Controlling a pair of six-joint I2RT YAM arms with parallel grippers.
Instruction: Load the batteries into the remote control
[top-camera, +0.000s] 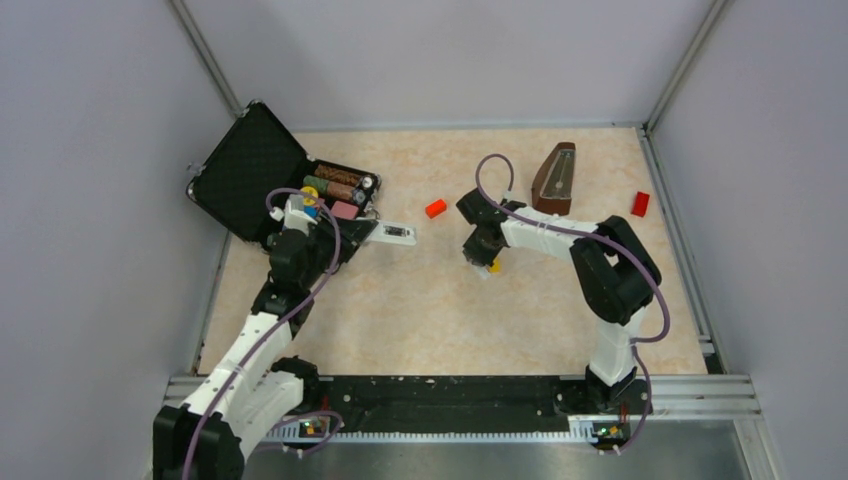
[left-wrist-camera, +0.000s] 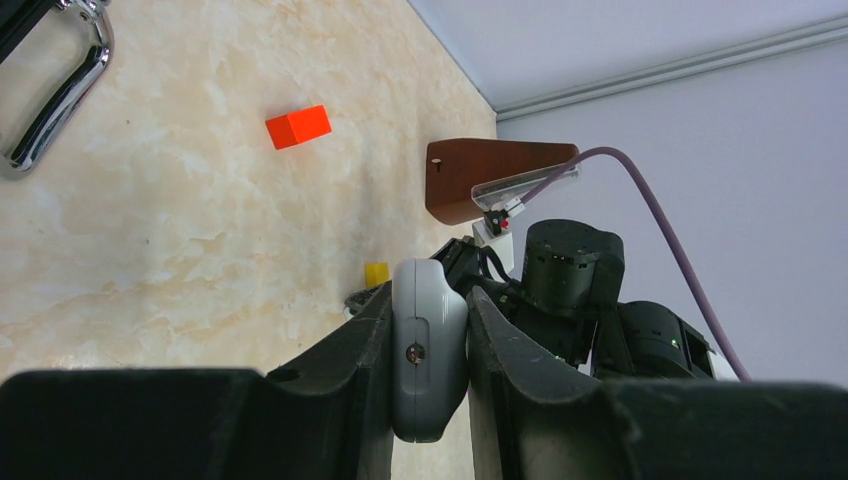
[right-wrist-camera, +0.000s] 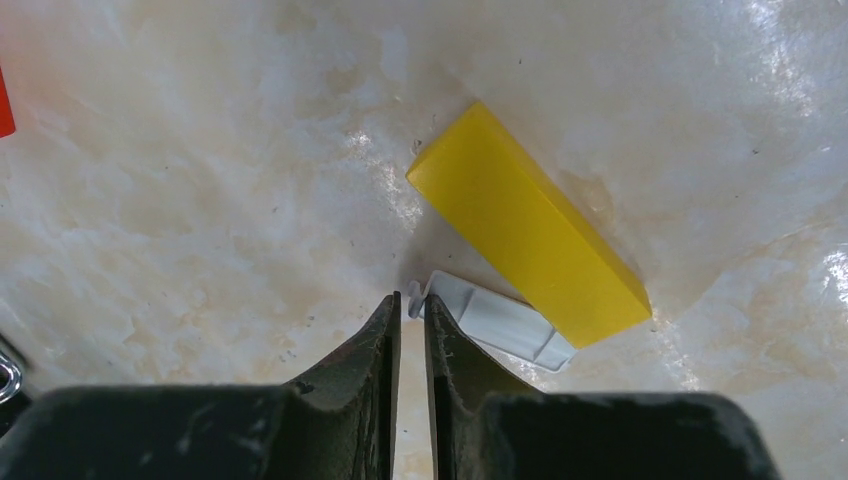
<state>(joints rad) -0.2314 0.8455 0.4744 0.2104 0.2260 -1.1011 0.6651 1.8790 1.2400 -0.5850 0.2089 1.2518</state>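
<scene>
Left gripper (left-wrist-camera: 430, 295) clamps the remote control (left-wrist-camera: 428, 370); my right gripper (right-wrist-camera: 411, 302), pinched empty, sits beside a white piece (right-wrist-camera: 500, 325) against a yellow block (right-wrist-camera: 530, 240).

Metronome (top-camera: 553, 178), black case (top-camera: 248, 170), yellow block (right-wrist-camera: 527, 238)

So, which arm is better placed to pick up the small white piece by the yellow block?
Right: the right claw sits beside the white piece, while the left claw is shut on the remote.
</scene>
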